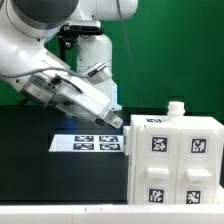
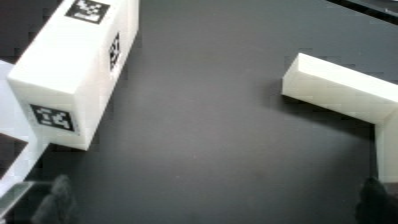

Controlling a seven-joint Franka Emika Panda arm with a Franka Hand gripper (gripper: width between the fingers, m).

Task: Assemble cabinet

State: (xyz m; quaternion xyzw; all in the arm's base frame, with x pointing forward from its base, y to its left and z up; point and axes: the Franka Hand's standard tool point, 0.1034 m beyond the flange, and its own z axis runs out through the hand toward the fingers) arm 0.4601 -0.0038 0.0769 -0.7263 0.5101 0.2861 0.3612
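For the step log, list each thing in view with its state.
gripper: open, empty, above the table.
cabinet body: upright on the table, unheld.
tagged box piece: lying loose on the table, untouched.
L-shaped piece: lying loose, apart from the tagged box piece.
marker board: flat on the table.

Open lane over table [image 2: 205, 140], white block [image 2: 71, 80] beside; L-shaped piece [image 2: 347, 88] opposite (both obstacles)

The white cabinet [image 1: 172, 160] stands upright at four o'clock in the exterior view, tags on its front. A knob [image 1: 176, 106] seemingly tops it.
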